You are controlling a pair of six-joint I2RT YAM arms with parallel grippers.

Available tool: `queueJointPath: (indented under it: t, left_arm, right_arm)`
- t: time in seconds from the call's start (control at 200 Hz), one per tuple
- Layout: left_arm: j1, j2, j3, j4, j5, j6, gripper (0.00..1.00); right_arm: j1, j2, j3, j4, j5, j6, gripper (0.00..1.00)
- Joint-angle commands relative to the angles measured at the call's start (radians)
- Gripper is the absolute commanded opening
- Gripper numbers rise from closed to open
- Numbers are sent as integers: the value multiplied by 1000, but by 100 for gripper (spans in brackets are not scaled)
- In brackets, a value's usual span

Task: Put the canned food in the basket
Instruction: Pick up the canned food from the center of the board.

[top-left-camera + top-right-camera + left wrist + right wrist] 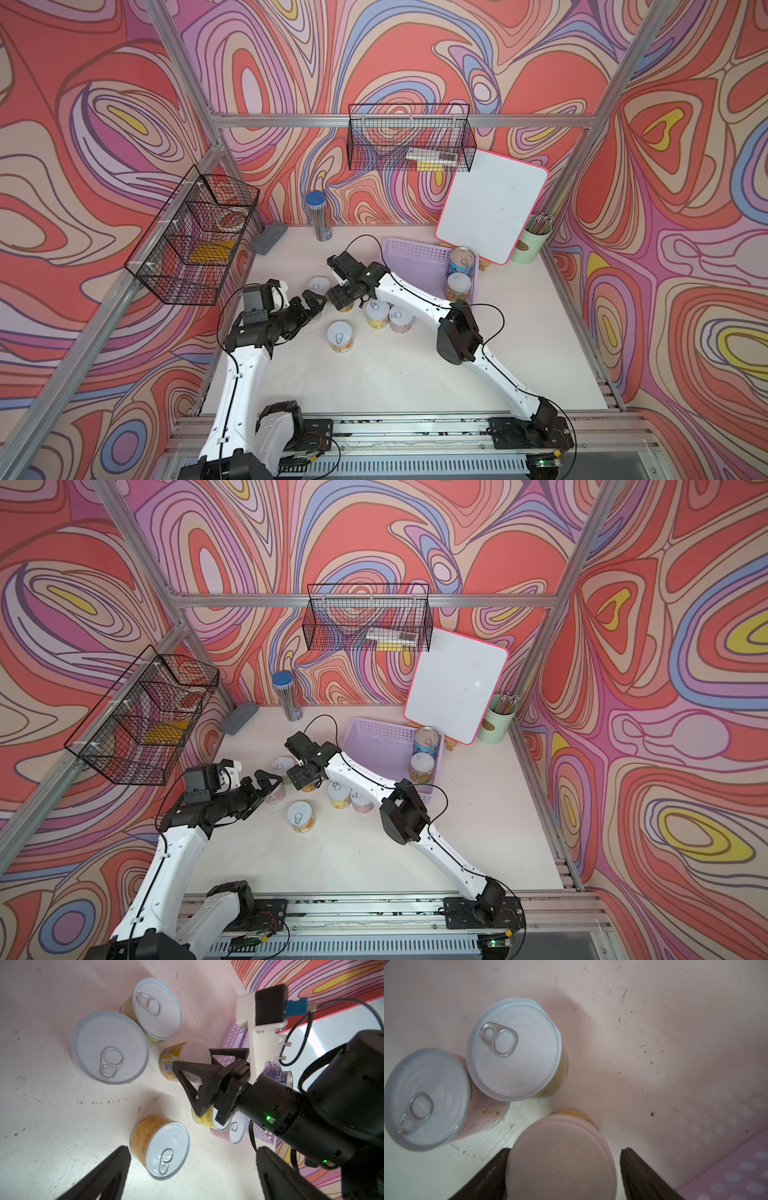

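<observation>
Nearest item: plain-lidded can [560, 1174], upright on the tabletop [395, 374], long axis vertical, orange label, smooth lid without a visible pull tab.
Right grasp state: right end effector [565, 1151] straddles the plain-lidded can from above, jaws at a middling width; one finger [492, 1174] meets the lid edge, while a strip of tabletop shows between the other finger [635, 1176] and the lid. Judged not yet a firm grip.
Left grasp state: left end effector [314, 301] spread wide, holding nothing, poised over a pink-label can [276, 794].
Key relation: basket [415, 251] lies beyond the plain-lidded can, toward the robot's right and the rear of the tabletop. Right arm is the nearer one; its forearm runs past the basket's near-left corner.
Coming move (judgement): close fully, lift straight up until the can base clears the basket wall, carry it rearward-right, lower onto bare basket floor.
Basket contents: two upright cans at the right-hand end, a taller blue-label can [462, 262] and, in front of it, a yellow-label can [458, 287]; remaining floor bare.
Loose cans: five more upright on the tabletop: far can [319, 284], pink-label can under the left end effector, near can [340, 336], and a middle yellow can [377, 313] and middle pink can [401, 319] side by side next to the right forearm.
</observation>
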Motion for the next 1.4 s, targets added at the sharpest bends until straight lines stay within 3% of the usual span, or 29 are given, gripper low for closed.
queueJointPath:
  t: [0.0, 0.386, 0.656, 1.157, 1.287, 1.397]
  left_arm:
    - [6, -14, -11, 4, 12, -1, 99]
    - [6, -11, 2, 2, 18, 6, 99]
    - [6, -32, 81, -54, 6, 43, 99]
    - [4, -40, 139, -68, 24, 71, 99]
    - [-32, -21, 144, -55, 14, 71, 99]
    - [-116, 7, 150, -41, -45, 67, 99]
  right_arm:
    - [5, 31, 25, -5, 20, -6, 76]
    - [5, -23, 18, 1, -4, -4, 62]
    - [5, -217, -75, 63, -35, 17, 60]
    - [6, -389, -230, 102, 15, 25, 57]
    - [5, -468, -327, 142, 41, 29, 57]
    - [4, -551, -448, 189, 89, 29, 57]
